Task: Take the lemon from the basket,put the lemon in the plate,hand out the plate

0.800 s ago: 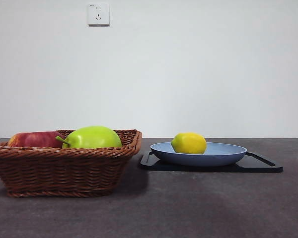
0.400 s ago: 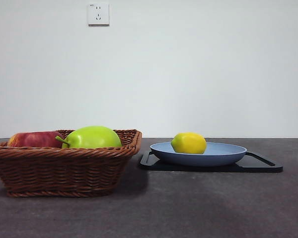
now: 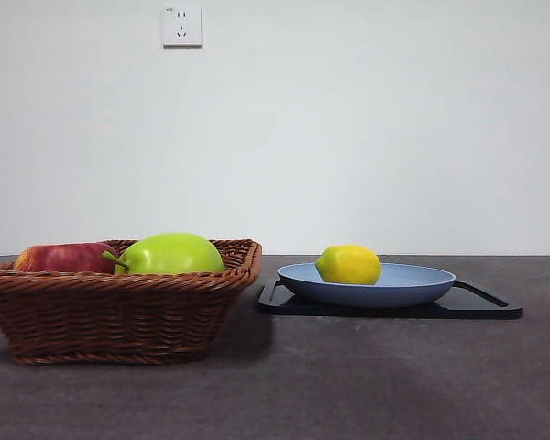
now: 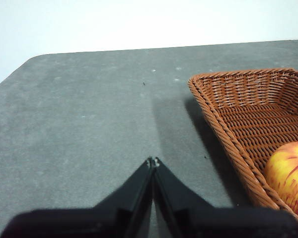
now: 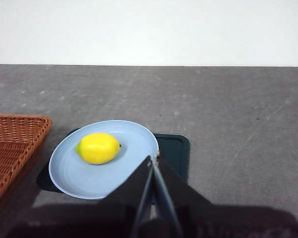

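Observation:
The yellow lemon [image 3: 348, 265] [image 5: 98, 148] lies in the light-blue plate [image 3: 412, 286] [image 5: 139, 139], toward its basket side. The plate rests on a black tray [image 3: 490, 307] [image 5: 176, 148]. The brown wicker basket [image 3: 119, 312] [image 4: 248, 114] [image 5: 10, 144] stands beside it, holding a green pear [image 3: 172, 254] and a red apple [image 3: 64, 258] [image 4: 290, 173]. My right gripper [image 5: 154, 157] is shut and hovers well back from the plate, touching nothing. My left gripper [image 4: 153, 161] is shut over bare table beside the basket. Neither arm shows in the front view.
A dark grey table [image 3: 348, 385] carries everything. A white wall with a socket [image 3: 181, 26] stands behind. The table's rounded corner [image 4: 30, 62] shows in the left wrist view.

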